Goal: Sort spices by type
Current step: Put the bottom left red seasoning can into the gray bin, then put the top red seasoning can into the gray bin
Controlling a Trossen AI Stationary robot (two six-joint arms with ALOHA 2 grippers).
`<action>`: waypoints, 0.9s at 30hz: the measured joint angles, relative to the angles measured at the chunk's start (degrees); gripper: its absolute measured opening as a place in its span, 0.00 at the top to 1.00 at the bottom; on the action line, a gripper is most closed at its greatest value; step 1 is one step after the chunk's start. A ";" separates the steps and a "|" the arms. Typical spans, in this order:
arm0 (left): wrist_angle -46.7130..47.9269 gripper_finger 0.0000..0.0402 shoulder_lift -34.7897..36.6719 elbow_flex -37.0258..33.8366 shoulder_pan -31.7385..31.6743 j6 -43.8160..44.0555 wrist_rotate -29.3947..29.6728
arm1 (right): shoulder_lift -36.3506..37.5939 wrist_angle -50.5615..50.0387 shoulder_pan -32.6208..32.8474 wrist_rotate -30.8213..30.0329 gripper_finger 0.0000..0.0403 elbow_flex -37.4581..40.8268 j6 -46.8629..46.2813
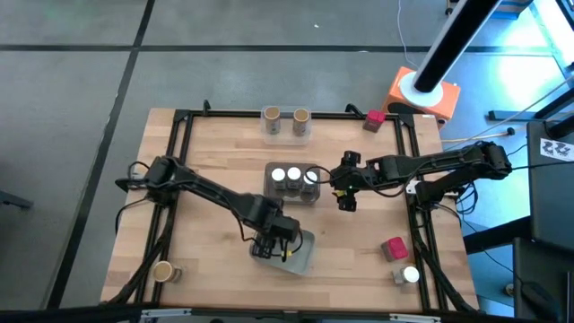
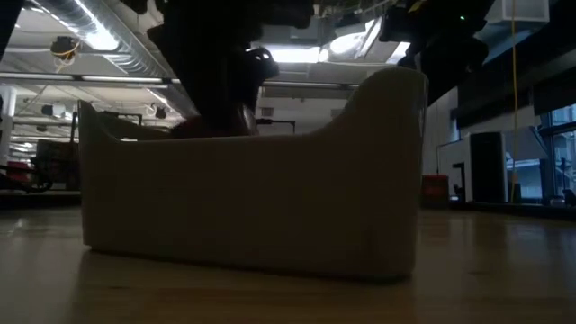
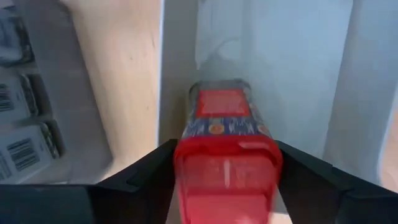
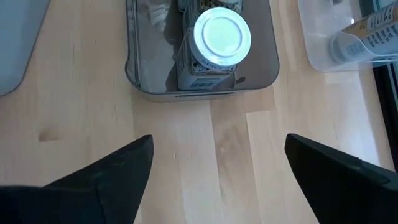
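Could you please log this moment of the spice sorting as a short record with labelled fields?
left gripper: shut on a red spice box, over the grey tray at the table's near middle
right gripper: open, empty, above bare wood beside the centre tray
centre tray contents: three white-lidded jars
far edge: two tan-topped cylinders in a clear tray, one red box at the corner
near right: one red box, one white-lidded jar
near left: one tan-topped cylinder

Red-lidded box (image 3: 227, 149) with blue patterned band, white jar lid (image 4: 222, 36), pale wooden table (image 4: 211, 155)
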State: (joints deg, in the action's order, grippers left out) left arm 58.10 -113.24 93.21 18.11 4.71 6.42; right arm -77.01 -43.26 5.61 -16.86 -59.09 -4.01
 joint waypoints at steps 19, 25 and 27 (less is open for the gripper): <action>4.54 0.27 8.38 2.46 0.20 0.83 0.22 | -0.02 5.27 0.00 0.11 0.10 0.02 -0.37; 3.56 0.27 17.06 -4.19 1.64 0.41 5.01 | -0.02 6.30 0.00 0.36 0.10 0.02 -3.57; 1.56 0.27 21.14 -9.30 1.70 0.96 7.26 | -0.02 6.26 0.00 -1.32 0.10 0.02 -4.67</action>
State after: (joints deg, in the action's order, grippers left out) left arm 59.67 -92.09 83.91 19.81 5.67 13.68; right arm -77.03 -37.00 5.61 -18.19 -59.07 -8.68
